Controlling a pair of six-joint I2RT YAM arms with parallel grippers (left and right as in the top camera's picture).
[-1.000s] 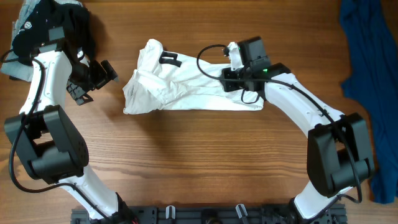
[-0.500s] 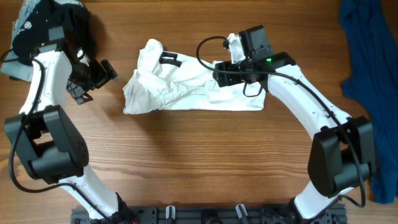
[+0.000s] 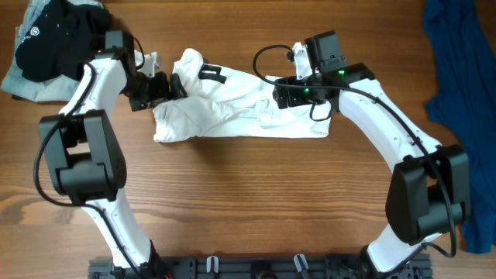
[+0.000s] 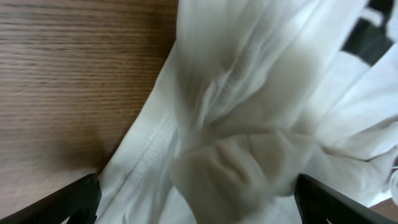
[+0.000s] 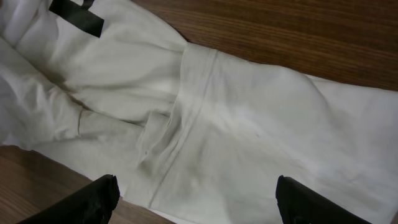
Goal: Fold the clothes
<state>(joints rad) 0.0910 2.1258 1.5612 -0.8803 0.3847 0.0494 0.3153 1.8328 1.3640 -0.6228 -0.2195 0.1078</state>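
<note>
The white T-shirt lies crumpled across the middle of the table, with a bit of black lettering showing near its top. My left gripper is open at the shirt's left end, its jaws spread over bunched white cloth. My right gripper is open above the shirt's right part, over a hem seam, with black lettering at the upper left of the right wrist view.
A black and pale grey-blue pile sits at the far left corner. A dark blue garment hangs along the right edge. Bare wood table lies in front of the shirt.
My left arm has swung right from the open table to the shirt's left end. My right gripper has shifted slightly over the shirt and a small fold has appeared beneath it.
</note>
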